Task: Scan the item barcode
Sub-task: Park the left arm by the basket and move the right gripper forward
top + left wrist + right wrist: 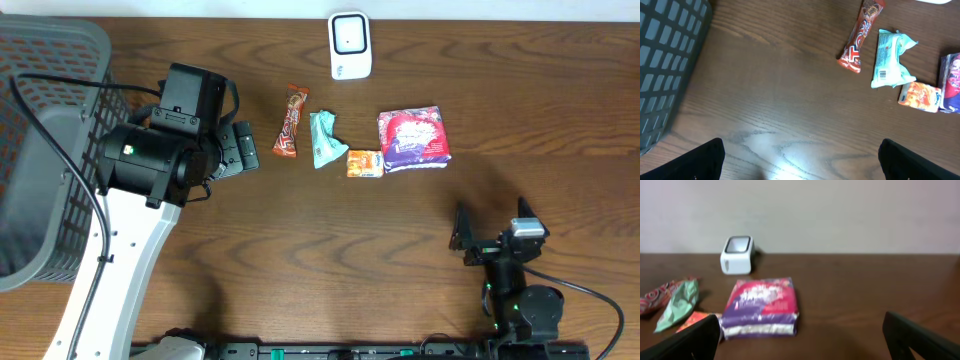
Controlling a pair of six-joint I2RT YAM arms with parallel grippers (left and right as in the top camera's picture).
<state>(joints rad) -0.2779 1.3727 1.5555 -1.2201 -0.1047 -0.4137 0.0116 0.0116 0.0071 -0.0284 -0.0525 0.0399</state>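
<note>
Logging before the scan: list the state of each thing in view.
Left gripper: open, empty.
Right gripper: open, empty.
Candy bar: lying flat, untouched.
Teal packet: crumpled, barcode facing up.
Orange packet: lying flat.
Purple bag: lying flat.
Scanner: standing, untouched.

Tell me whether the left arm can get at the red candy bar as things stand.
Probably yes. The left gripper hangs open close beside the red candy bar, with only bare table between them. The teal packet lies on the bar's far side, not in the way.
</note>
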